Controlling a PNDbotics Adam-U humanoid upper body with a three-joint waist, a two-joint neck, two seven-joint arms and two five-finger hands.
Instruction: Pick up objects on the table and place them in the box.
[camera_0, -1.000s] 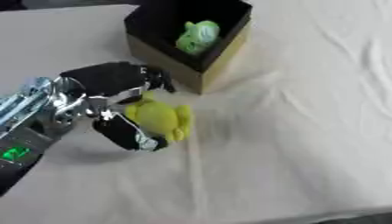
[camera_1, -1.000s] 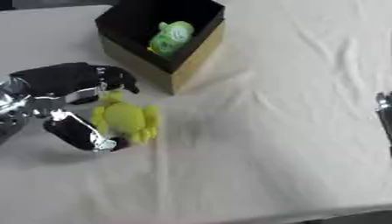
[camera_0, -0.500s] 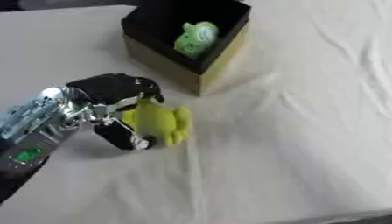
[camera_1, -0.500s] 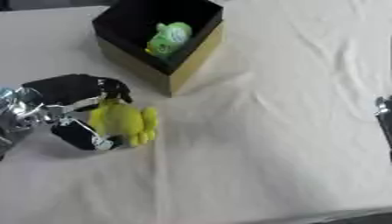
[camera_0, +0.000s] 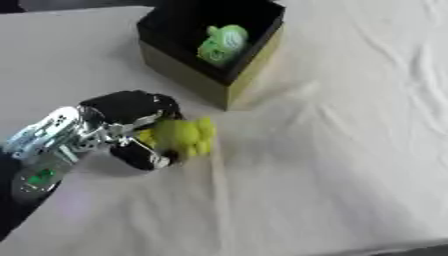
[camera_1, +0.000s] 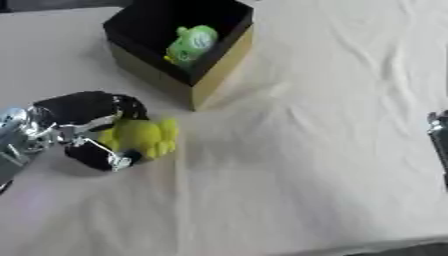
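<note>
Grabbing step: your left hand (camera_0: 131, 127) has its fingers above and thumb below the yellow plush toy (camera_0: 179, 136), curled round it, so I'd call it held, though the toy looks like it's resting on the white tablecloth (camera_0: 350, 150).
Where the toy sits: just in front of the box (camera_0: 214, 50) and a bit to its left, near its front corner but not touching it.
Doing it well: check the curl wraps the toy's body and not just the little limbs poking out on the right side, since a soft thing like that can squish out of a pinch. Lift straight up first, then go over.
Box contents: there's already a green plush toy (camera_0: 220, 42) lying inside toward the right wall, so the darker left half of the interior looks like the better drop spot.
Edges: the near walls of the box stand between the toy and the opening, so you need to clear that rim before moving across. Dragging sideways could shove the box.
Open room: lots of bare cloth to the right and toward you, some wrinkles but nothing to snag on.
Right hand: only a dark sliver (camera_1: 437, 140) at the right edge in the right eye view, can't tell what its fingers are doing. It's well away from the action.
</note>
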